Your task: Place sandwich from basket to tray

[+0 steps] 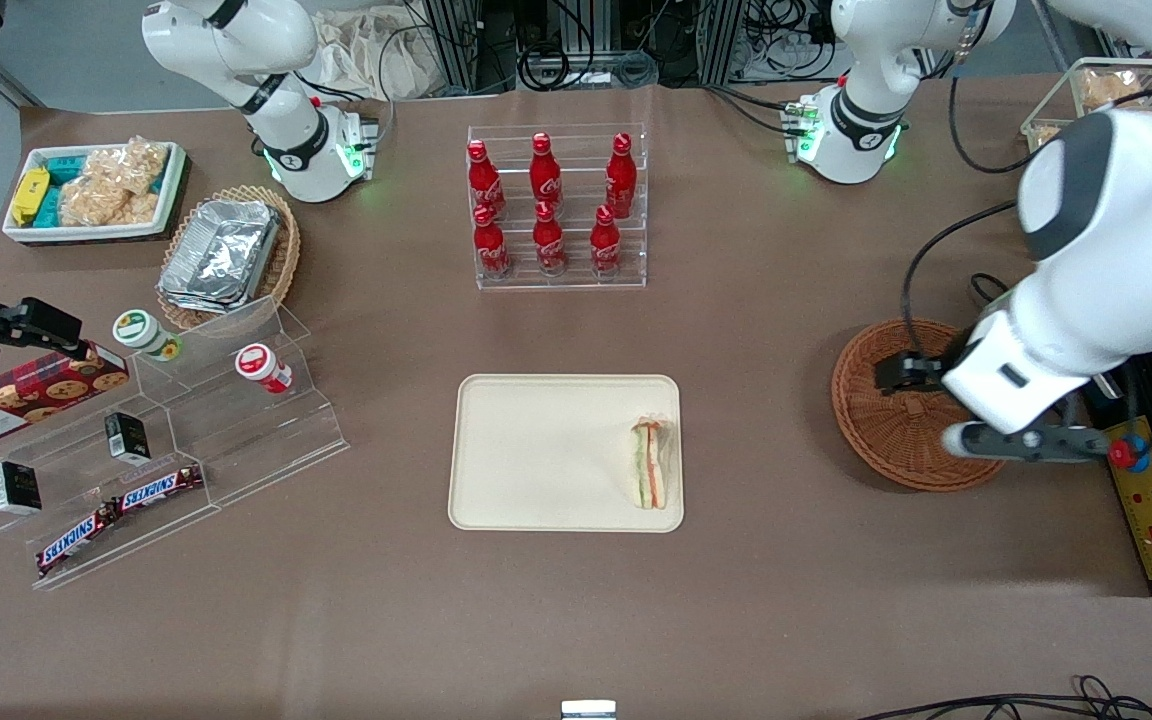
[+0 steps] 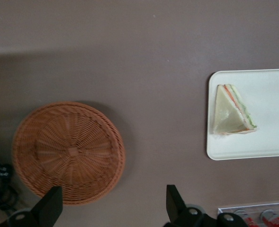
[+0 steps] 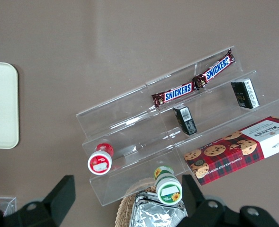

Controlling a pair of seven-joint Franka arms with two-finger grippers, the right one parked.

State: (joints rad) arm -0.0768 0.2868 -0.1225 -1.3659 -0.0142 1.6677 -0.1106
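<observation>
Toward the parked arm's end of the worktop (image 1: 786, 600), well apart from the tray (image 1: 536, 450), a white bin (image 1: 86, 234) holds bagged snacks. It sits farther from the front camera than the tray does. Closer to the tray than that bin, a tan oval basket (image 1: 281, 265) carries stacked foil containers (image 1: 221, 250). A clear stepped stand (image 1: 236, 420) comes next, level with the tray and near it. The stand carries a plaid cookie box (image 1: 31, 395), two Snickers bars (image 1: 121, 508), small dark boxes and two lidded cups. Farther from the camera than the tray, and in line with it, a clear rack (image 1: 556, 275) holds six red bottles (image 1: 548, 240) in two rows. The cream tray lies flat at the middle of the worktop. The sandwich (image 1: 650, 463) rests on the tray at its end toward the working arm, about midway between the tray's near and far rims. Its orange and green filling stripes face up, and the wrist view shows its triangular face (image 2: 232, 111) just inside the tray's edge (image 2: 272, 146). Toward the working arm's end, well apart from the tray, sits the round reddish-brown basket (image 1: 886, 430). The gripper (image 2: 113, 201) hangs above the worktop at the basket's rim (image 2: 68, 151), on the side toward the tray. Its jaws are spread wide and hold nothing.
</observation>
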